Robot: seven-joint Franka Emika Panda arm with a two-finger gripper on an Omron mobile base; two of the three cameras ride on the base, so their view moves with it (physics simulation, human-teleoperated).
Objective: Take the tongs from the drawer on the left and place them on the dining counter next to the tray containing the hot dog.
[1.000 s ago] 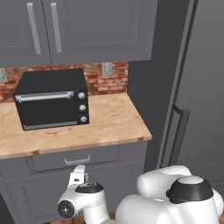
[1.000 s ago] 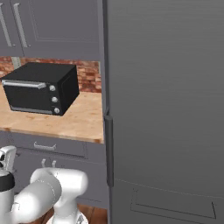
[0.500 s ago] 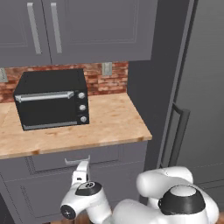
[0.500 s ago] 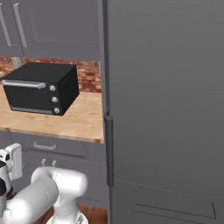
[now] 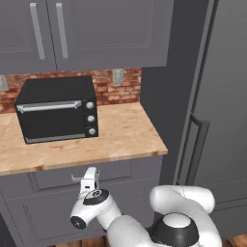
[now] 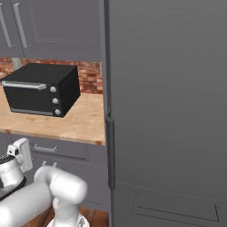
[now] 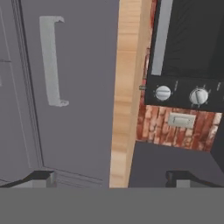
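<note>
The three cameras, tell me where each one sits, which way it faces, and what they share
Left base view: behind the arm on its left, facing the drawer, toaster oven and fridge; arm and gripper at the bottom.
Right base view: behind on its right, same counter, mostly fridge; arm lower left.
Hand view: on the hand, rolled sideways, facing the drawer handle; fingertips apart.
All three share drawer and oven.

Light wood countertop (image 5: pixel 116 140) over grey drawers, black toaster oven (image 5: pixel 57 108) on it, against brick wall (image 5: pixel 123 89).
</note>
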